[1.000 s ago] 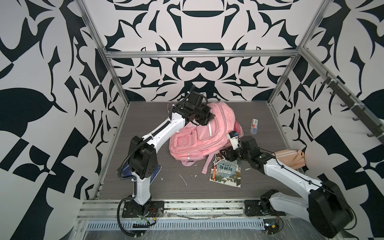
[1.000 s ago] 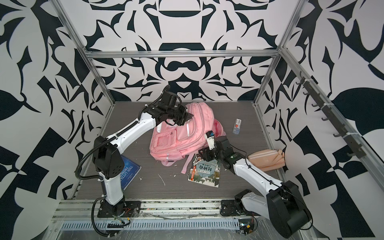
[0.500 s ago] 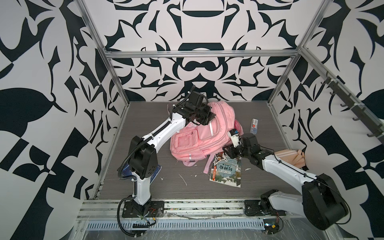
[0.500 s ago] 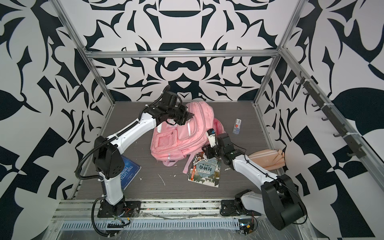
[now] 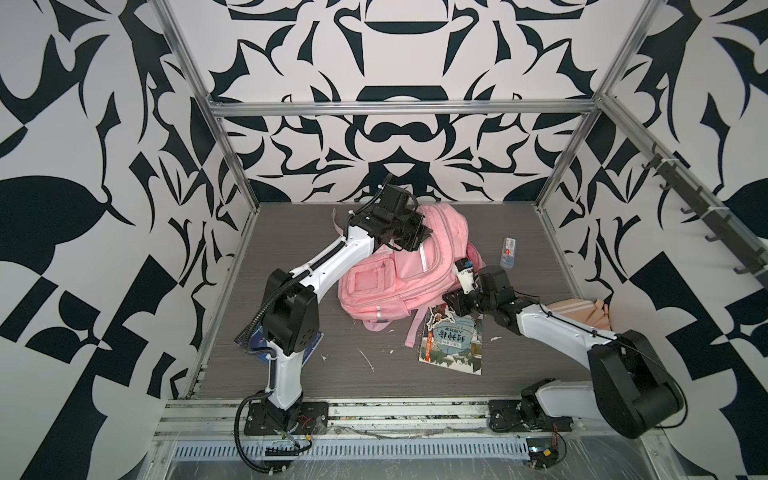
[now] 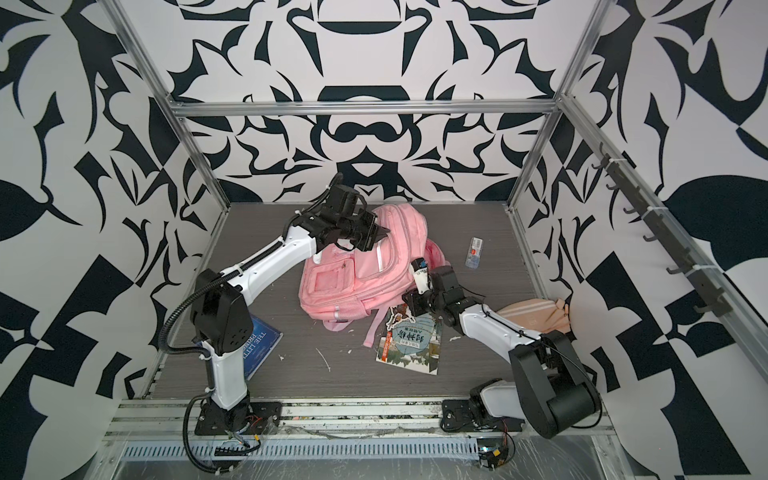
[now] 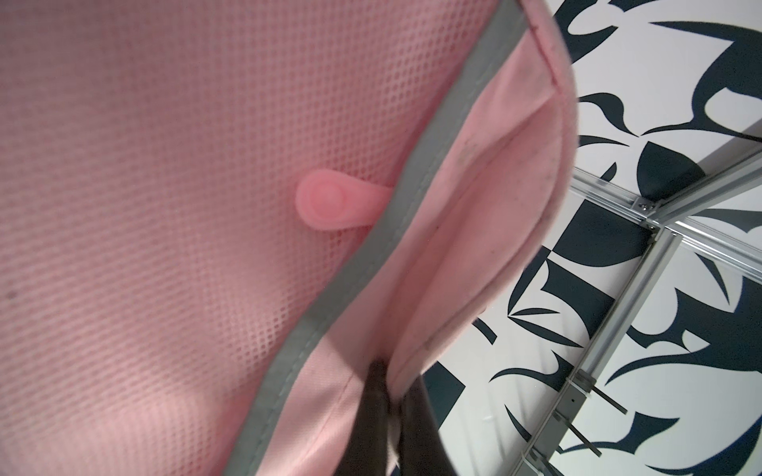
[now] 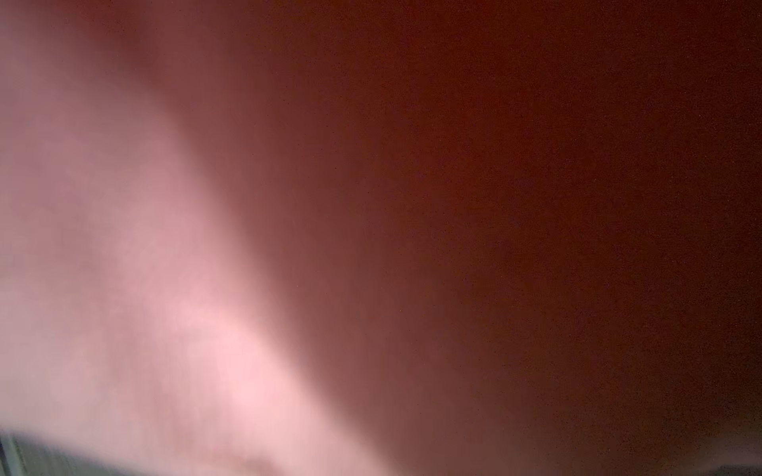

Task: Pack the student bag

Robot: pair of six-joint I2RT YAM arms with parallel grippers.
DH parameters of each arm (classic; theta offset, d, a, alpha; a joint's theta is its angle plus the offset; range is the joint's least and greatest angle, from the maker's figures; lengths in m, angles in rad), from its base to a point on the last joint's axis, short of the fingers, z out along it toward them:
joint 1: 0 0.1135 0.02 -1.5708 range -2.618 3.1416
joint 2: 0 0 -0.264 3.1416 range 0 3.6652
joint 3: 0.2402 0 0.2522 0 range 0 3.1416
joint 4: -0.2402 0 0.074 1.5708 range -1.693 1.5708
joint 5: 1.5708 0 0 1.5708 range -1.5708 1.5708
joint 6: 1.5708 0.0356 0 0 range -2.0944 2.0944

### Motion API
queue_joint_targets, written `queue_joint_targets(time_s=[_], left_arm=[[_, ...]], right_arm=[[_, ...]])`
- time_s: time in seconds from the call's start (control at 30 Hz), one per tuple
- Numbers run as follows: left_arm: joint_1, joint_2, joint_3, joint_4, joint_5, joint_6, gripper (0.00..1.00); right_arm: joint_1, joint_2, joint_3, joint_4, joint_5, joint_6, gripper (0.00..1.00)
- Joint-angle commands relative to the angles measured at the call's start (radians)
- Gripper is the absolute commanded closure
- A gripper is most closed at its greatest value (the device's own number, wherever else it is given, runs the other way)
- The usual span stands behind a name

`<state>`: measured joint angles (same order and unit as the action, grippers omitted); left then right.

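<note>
The pink student bag lies on the grey floor in both top views, its front pockets facing up. My left gripper is at the bag's far top edge. In the left wrist view this gripper is shut on a fold of the bag's pink fabric, beside a grey trim strip. My right gripper is pressed against the bag's near right side. Its jaws do not show. The right wrist view holds only blurred pink fabric.
An illustrated book lies just in front of the right gripper, with a pink strap beside it. A blue book lies by the left arm's base. A beige pouch and a small clear packet are on the right.
The right arm has pushed its gripper a little further left against the bag, and its elbow has swung in. The left arm and the bag have hardly moved.
</note>
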<state>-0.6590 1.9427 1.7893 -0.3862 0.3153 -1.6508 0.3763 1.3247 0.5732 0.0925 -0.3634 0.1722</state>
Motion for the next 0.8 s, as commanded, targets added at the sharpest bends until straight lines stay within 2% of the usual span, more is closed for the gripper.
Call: queue_joint_targets(time_s=[0.0,0.2,0.4,0.5,0.67,0.77], left_arm=[[-0.018,-0.002,0.063,0.078,0.080,-0.039,1.00],[-0.015,0.013,0.057,0.081,0.078,-0.047,1.00],[-0.015,0.018,0.003,0.168,0.051,-0.097,1.00],[-0.015,0.021,-0.014,0.233,0.013,-0.119,1.00],[-0.016,0.071,0.058,0.224,0.001,-0.125,1.00],[-0.014,0.075,0.066,0.222,-0.016,-0.129,1.00]], right_arm=[[0.004,0.008,0.033,0.044,-0.013,-0.010,0.83],[0.004,-0.011,0.029,0.018,0.014,-0.011,0.91],[0.011,-0.080,0.003,-0.009,0.025,-0.012,0.96],[0.053,-0.080,0.004,-0.034,0.048,-0.038,0.97],[0.179,-0.038,0.031,-0.069,0.124,-0.089,0.98],[0.218,-0.025,0.040,-0.057,0.146,-0.080,0.99]])
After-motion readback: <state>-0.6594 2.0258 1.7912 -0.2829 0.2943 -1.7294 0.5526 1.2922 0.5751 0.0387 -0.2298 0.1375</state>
